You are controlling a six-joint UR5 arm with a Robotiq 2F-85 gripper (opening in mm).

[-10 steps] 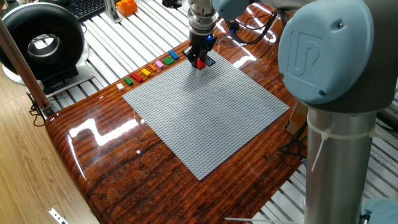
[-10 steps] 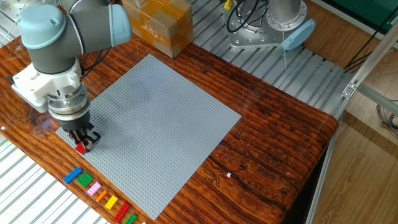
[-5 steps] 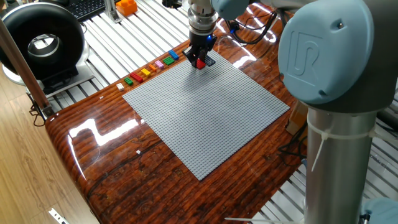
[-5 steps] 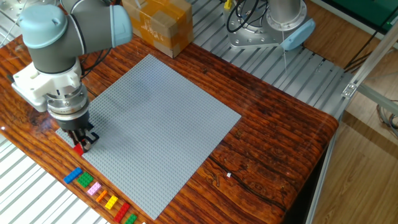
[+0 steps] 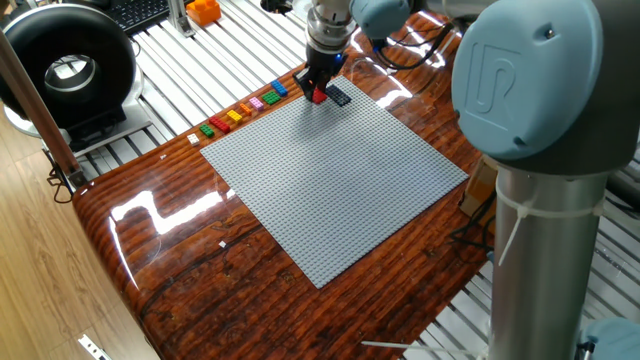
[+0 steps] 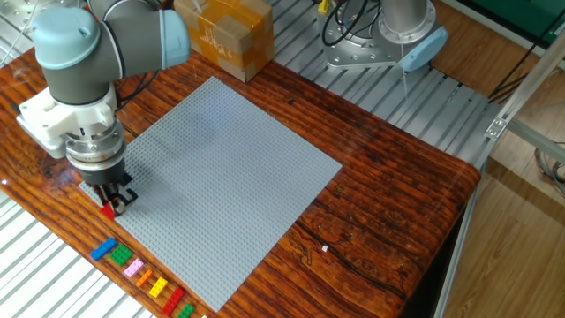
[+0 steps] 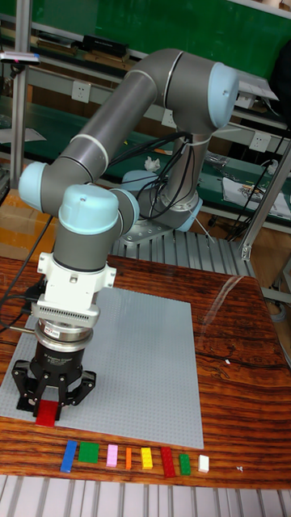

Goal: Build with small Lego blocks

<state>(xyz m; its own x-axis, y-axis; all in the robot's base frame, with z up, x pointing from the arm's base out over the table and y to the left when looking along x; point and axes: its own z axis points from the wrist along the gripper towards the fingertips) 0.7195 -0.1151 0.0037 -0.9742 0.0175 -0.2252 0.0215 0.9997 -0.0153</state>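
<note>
1. While the arm hangs over the near corner of the grey baseplate (image 7: 137, 355), the pincer (image 7: 53, 401) points straight down and is clenched on a red brick (image 7: 48, 413). You can see that brick in one fixed view (image 5: 318, 96) and in the other fixed view (image 6: 109, 209) too, pinched between the black fingers (image 7: 77, 390).
2. That red brick sits right at the baseplate's surface near its edge; can't honestly tell if it's pressed onto the studs or just touching.
3. Rest of the small Lego blocks are lined up in a row on the wooden tabletop (image 7: 234, 388), just off the baseplate edge, not on it. In the tall view, from one end: blue brick (image 7: 69, 456), green brick (image 7: 88, 453), pink brick (image 7: 111, 456), a thin orange brick (image 7: 128, 458), yellow brick (image 7: 146, 458), a longer red one (image 7: 167, 462), another green one (image 7: 184, 464), then a small white piece (image 7: 204, 463).
4. Same row shows up in one fixed view (image 5: 240, 111) and in the other fixed view (image 6: 141, 276), near the pincer but apart from it.
5. Background stuff: a cardboard box (image 6: 221, 34) at the far end of the tabletop, a black ring-shaped thing (image 5: 68, 65) off to the side, and a bigger orange plastic object (image 5: 203, 11) on the metal slats.
</note>
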